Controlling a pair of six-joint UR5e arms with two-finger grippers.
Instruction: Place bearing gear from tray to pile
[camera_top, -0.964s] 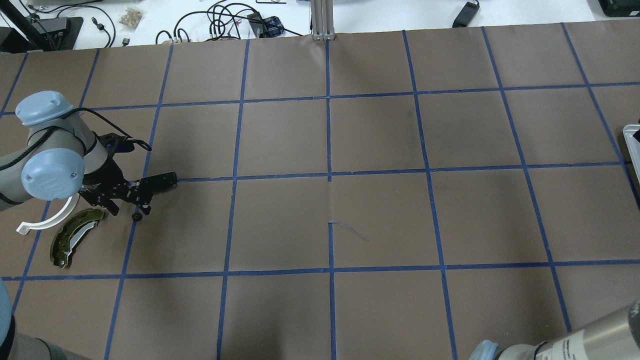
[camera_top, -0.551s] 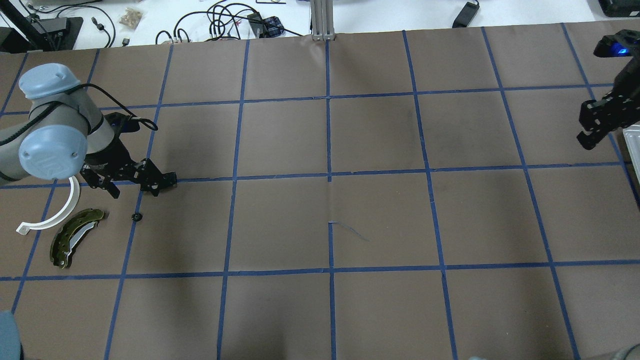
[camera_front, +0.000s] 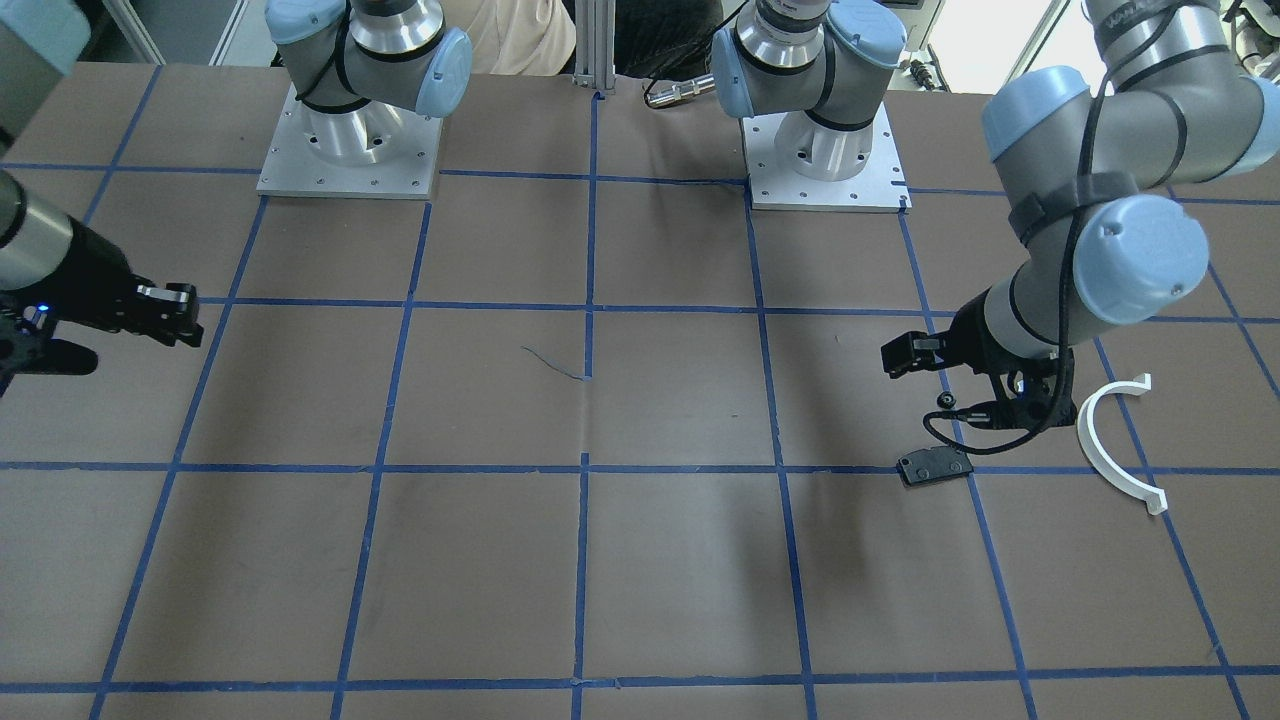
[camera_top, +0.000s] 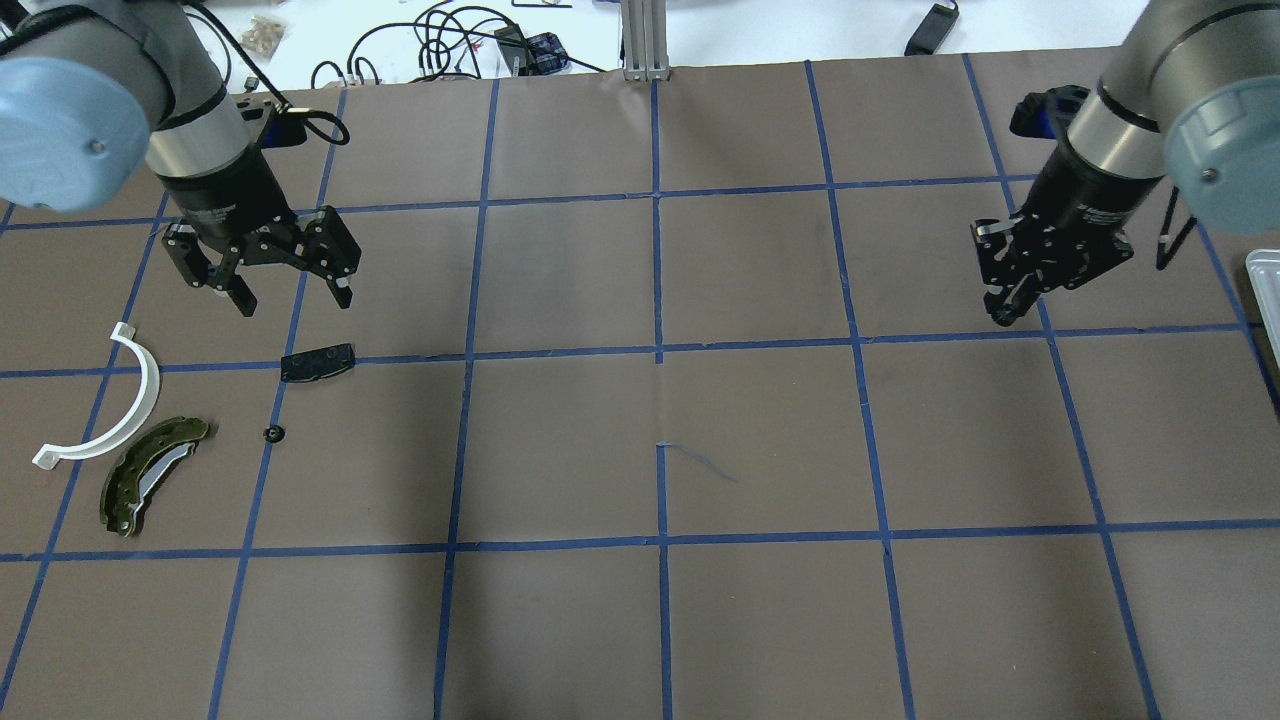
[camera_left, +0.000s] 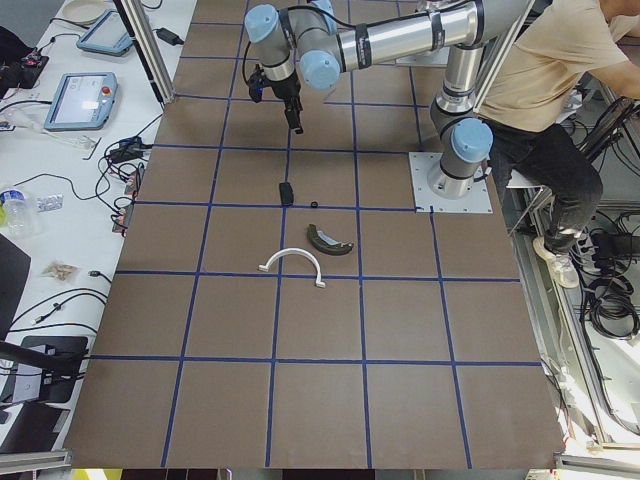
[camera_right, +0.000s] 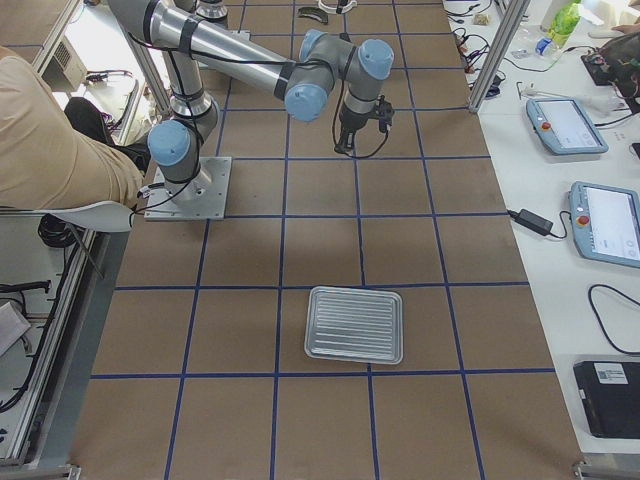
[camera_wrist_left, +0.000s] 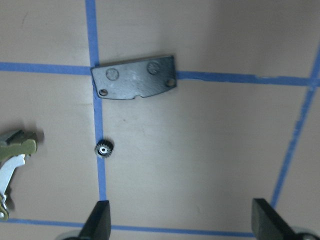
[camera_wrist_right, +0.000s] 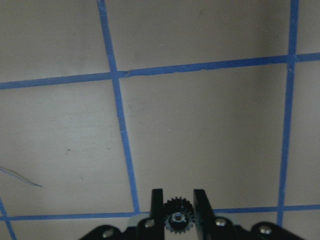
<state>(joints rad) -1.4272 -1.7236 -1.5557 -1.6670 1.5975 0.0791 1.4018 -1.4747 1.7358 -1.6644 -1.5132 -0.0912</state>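
While the right gripper (camera_top: 1005, 308) hangs above the right half of the brown table with its blue tape grid (camera_top: 760, 430), its two fingers are drawn in close and pinch a small black toothed bearing gear (camera_wrist_right: 176, 218) between them. The wrist view shows the gear seated squarely in the grip, teeth up.

The ribbed silver metal tray (camera_right: 355, 325) lies near the table's right end, and the pile is well apart from it at the left end. That pile is an olive-green curved brake shoe (camera_top: 140, 478), a white plastic half-ring (camera_top: 152, 390) and a flat black rectangular pad (camera_top: 318, 362). A second small black gear (camera_top: 272, 433) lies on the table near the pad and the shoe.

The left gripper (camera_top: 294, 300) hovers just beyond the pad with its jaws spread wide and nothing between them.

To my eye the step in hand is the carry: the gear is off the tray and not yet at the pile. The next move calls for a long sweep across the table toward the left end, or a pass to the waiting left claw. After that comes a low, gentle release, since so small a round part could roll off along the tape lines.
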